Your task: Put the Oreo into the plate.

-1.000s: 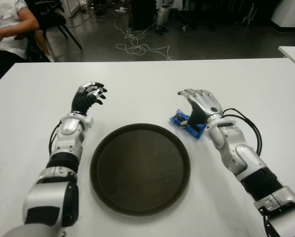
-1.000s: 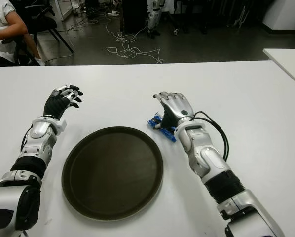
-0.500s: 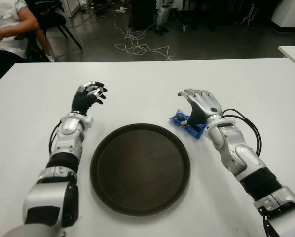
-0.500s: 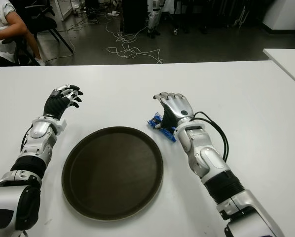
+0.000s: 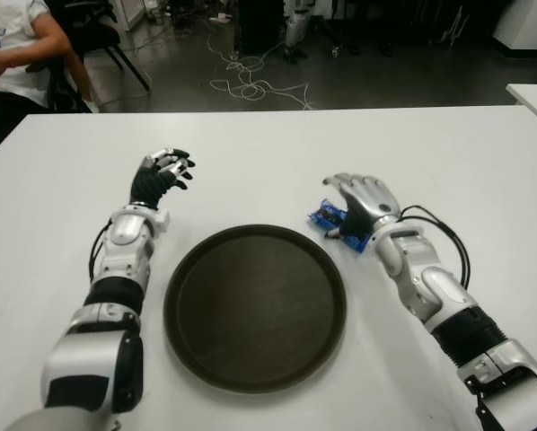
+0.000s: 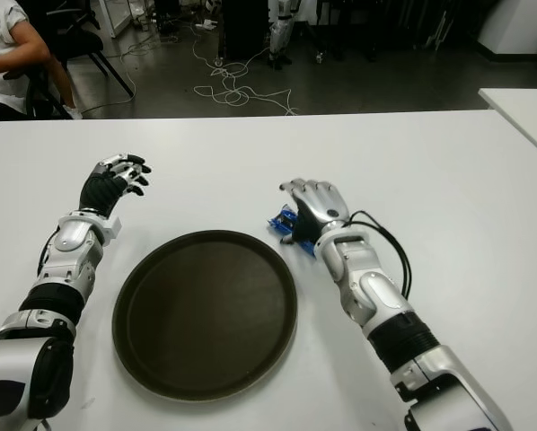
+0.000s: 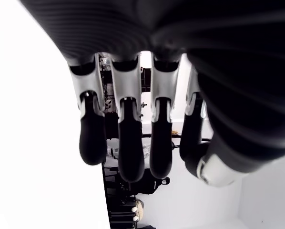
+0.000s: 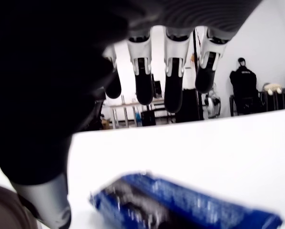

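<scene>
The Oreo is a blue packet (image 5: 325, 215) lying flat on the white table (image 5: 268, 148), just past the upper right rim of the plate. The plate (image 5: 255, 305) is a round dark brown tray in front of me, with nothing on it. My right hand (image 5: 360, 202) hovers low over the packet and hides its right part. In the right wrist view its fingers (image 8: 173, 76) are stretched out above the packet (image 8: 180, 205), open and not closed round it. My left hand (image 5: 162, 174) shows to the left of the plate, fingers relaxed and holding nothing.
A seated person (image 5: 17, 45) is at the table's far left corner. Cables (image 5: 250, 85) lie on the dark floor beyond the far edge. Another white table (image 5: 533, 94) shows at the right. A black cable (image 5: 439, 229) loops beside my right wrist.
My right hand has sunk lower and tipped forward over the Oreo packet. The packet, the plate and my left hand have not moved.
</scene>
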